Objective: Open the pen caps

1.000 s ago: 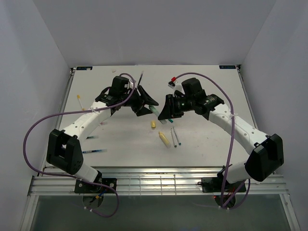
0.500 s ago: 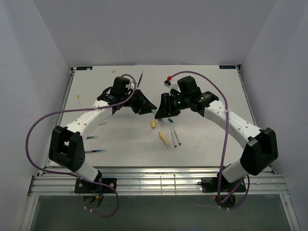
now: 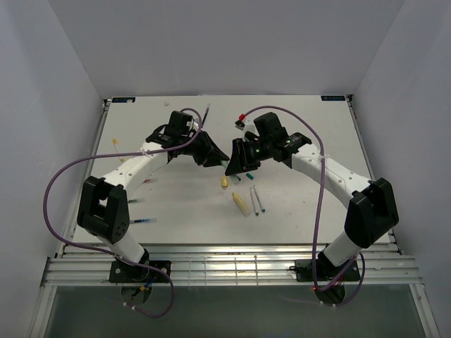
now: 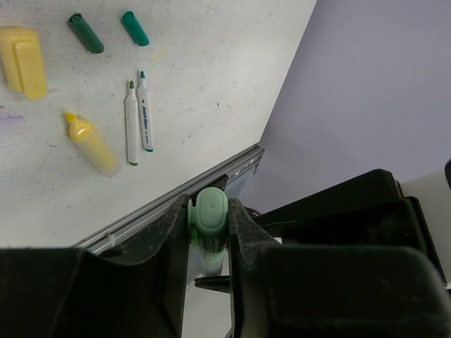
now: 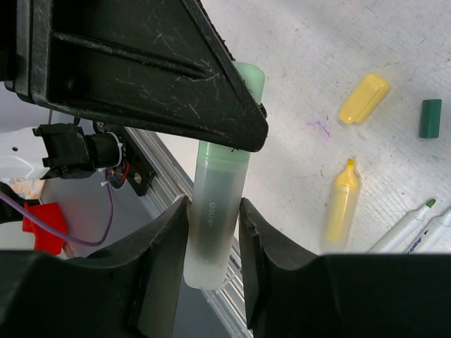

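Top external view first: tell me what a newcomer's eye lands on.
Mid-table, the left end effector clamps a pale green cap while the right end effector clamps the same highlighter's barrel. On the table nearby lie an uncapped yellow highlighter and a loose yellow cap.

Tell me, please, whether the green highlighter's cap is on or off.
On: the cap, pinched in the left hand, sits on the barrel that the right hand holds; no tip shows.

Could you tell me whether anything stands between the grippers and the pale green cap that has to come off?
Nothing visible does: the left gripper clamps the green cap directly, and the right gripper clamps the barrel.
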Controlling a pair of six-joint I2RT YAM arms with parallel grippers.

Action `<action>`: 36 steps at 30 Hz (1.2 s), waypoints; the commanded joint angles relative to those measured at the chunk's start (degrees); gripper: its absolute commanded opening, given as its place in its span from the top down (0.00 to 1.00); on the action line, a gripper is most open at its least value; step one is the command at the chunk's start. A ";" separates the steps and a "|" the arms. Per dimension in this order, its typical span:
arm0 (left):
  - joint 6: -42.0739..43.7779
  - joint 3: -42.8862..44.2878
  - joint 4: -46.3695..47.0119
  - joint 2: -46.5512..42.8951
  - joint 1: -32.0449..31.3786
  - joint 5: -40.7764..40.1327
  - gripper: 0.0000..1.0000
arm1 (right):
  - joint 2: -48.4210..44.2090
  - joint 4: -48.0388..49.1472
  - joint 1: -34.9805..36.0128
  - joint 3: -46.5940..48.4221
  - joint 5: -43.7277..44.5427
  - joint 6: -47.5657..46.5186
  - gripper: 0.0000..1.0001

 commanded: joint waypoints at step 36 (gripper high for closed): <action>19.11 -6.33 -0.99 5.23 5.86 -5.38 1.00 | 6.55 -3.69 16.79 -8.09 19.12 -6.61 0.92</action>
